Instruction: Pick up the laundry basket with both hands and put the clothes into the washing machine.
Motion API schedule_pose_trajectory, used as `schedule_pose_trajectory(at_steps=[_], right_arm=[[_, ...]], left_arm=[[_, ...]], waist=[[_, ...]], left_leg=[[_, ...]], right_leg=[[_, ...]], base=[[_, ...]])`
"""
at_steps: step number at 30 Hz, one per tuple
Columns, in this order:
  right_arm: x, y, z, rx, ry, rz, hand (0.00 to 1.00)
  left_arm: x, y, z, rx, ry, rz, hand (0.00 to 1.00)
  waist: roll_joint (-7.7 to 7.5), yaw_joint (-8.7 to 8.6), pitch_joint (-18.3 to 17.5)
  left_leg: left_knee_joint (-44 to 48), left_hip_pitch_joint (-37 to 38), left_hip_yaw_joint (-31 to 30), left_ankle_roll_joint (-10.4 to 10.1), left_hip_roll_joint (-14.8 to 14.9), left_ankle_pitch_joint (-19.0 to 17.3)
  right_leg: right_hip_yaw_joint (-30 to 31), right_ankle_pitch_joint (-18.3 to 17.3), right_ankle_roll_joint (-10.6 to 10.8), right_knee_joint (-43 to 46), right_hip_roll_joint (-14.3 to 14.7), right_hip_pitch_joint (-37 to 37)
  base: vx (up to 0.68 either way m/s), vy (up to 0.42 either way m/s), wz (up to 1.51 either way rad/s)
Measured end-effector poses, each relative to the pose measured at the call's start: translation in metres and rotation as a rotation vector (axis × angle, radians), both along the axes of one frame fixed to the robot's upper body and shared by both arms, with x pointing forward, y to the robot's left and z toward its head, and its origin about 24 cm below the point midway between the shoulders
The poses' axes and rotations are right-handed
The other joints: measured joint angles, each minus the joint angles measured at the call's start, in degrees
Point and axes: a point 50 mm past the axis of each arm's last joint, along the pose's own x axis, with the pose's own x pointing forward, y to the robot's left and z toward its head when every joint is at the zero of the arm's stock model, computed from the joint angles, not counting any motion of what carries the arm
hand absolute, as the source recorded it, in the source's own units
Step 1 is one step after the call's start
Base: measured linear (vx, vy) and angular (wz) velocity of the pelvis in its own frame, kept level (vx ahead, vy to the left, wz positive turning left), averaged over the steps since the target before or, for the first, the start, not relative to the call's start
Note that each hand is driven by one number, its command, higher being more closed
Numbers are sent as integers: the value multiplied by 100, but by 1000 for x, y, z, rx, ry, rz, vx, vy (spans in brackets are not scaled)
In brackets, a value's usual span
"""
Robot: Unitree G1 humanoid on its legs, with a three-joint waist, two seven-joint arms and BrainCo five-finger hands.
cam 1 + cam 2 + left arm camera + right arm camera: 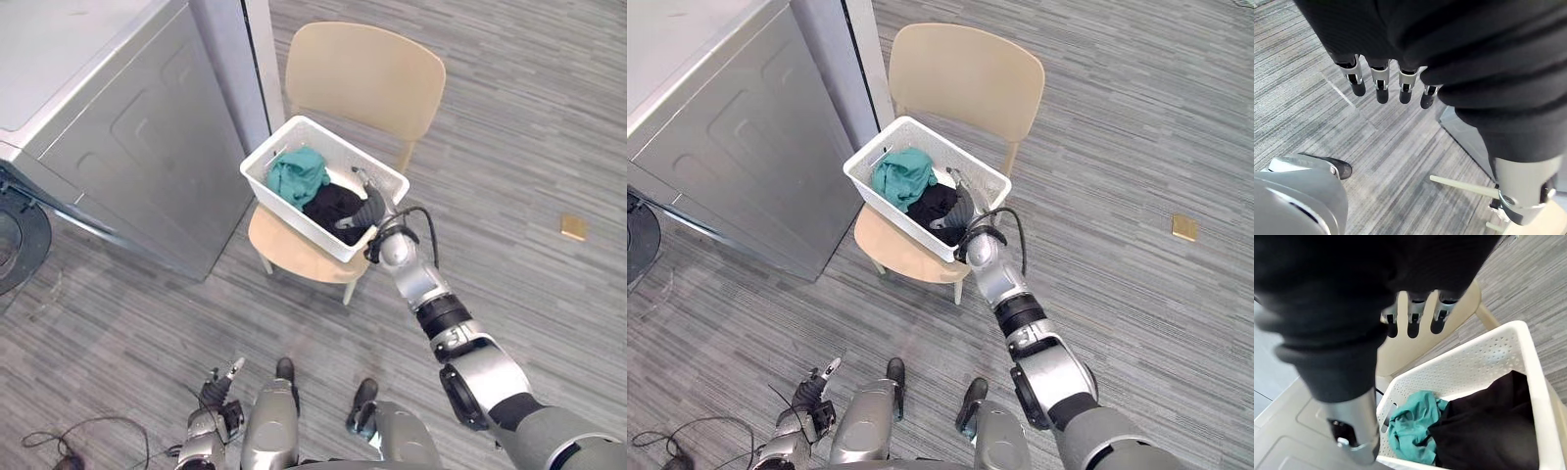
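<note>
Hanging low over the grey floor (118, 323), the left hand (223, 384) has its fingers straight and slack, grasping nothing; it is well apart from the basket, so by my reading it takes no part in the lift yet. The right arm is stretched forward and the right hand (370, 208) sits over the right-hand end of the laundry basket (294, 217), above the black garment (331, 204); in the right wrist view its fingers (1413, 320) are extended, not curled, the thumb standing apart and nothing between them, so the hand is released; whether it touches the rim I cannot tell. It looks placed there to take that end of the basket, one side of a two-handed hold.

The basket is white and perforated; it rests on the seat of a pale wooden chair (364, 73), which lifts it off the floor to a height the arms can reach; inside, a teal garment (299, 176) lies bunched toward the left end, touching the black one beside it; both clothes are in the basket, none in the machine.

The washing machine (147, 147) stands just beside the chair on the left, so the carry should be short; a dark round shape at the left edge (20, 240) may be its open door. Lifting from one end alone would likely tip the load; the left hand needs to come up to the opposite end first. Farther out on the right, a small tan object (573, 227) lies on the floor, well clear of the work.
</note>
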Motion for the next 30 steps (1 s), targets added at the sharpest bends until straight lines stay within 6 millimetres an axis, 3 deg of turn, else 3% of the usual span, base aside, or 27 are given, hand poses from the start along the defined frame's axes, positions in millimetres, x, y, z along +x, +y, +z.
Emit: schedule_pose_trajectory(at_steps=[4, 8, 12, 14, 15, 21, 23, 25, 28, 29, 30], right_arm=[[-2, 8, -4, 26, 17, 11, 0], [-5, 17, -6, 18, 16, 29, 0], [-11, 27, -15, -2, 36, 67, 0], [-14, 28, -21, -2, 52, 70, 0], [-14, 27, -24, 0, 57, 64, 0], [-28, 29, -40, 61, 92, 48, 0], [-29, 31, -41, 69, 99, 51, 0], [-28, 32, -40, 67, 96, 52, 0], [-23, 29, -35, 49, 84, 47, 0], [-21, 25, -32, 38, 72, 41, 0], [-20, 24, -32, 36, 70, 38, 0]], left_arm=[[-1, -3, -1, -3, 5, 8, 0], [-8, -8, -5, -24, 22, 26, 0], [-26, -8, -12, -31, 68, 47, 0], [-28, -8, -13, -30, 74, 52, 0], [-26, -8, -12, -28, 67, 49, 0], [-6, -10, -5, 15, 42, -8, 0], [0, -10, -3, 23, 35, -24, 0], [4, -9, -1, 26, 23, -26, 0], [6, -6, 0, 37, 19, -27, 0], [9, -6, 2, 44, 10, -37, 0], [11, -5, 3, 48, 7, -43, 0]], waist=[[10, 16, -12], [39, 22, -39], [281, 11, -163], [305, 8, -163], [302, -1, -164], [327, -7, -186], [341, 22, -179], [338, 11, -178], [333, -3, -173], [303, -12, -166], [293, -13, -166]], left_leg=[[-194, 186, 11, -28, -61, 128], [252, 98, -288, 26, -82, 69], [1057, -138, -705, -115, 75, -562], [1223, -238, -823, -167, 107, -830], [1351, -353, -896, -149, 96, -1007], [1765, -822, -848, 86, -193, -1205], [1931, -979, -646, 215, -202, -1274], [1777, -820, -282, 317, -187, -1218], [1553, -525, 137, 419, -211, -1160], [1344, -422, 259, 501, -239, -1103], [1313, -419, 278, 508, -251, -1082]], right_leg=[[26, 59, -23, -57, 5, 18], [311, 222, -4, -265, 107, 139], [763, 284, 41, -254, 382, 16], [899, 205, 97, -101, 426, -109], [932, 183, 152, -1, 409, -256], [918, 230, 366, 183, 84, -600], [914, 345, 271, 347, -20, -815], [234, 576, -86, 342, -177, -814], [34, 568, -73, 280, -208, -782], [77, 498, 53, 80, -18, -760], [127, 505, 51, 17, 33, -751]], base=[[33, -6, -5], [3, 17, -28], [-65, 86, -61], [-107, 141, -44], [-71, 101, -12], [-9, 163, 7], [30, 170, -31], [36, 165, -56], [22, 92, -61], [14, 36, -53], [19, -15, -31]])
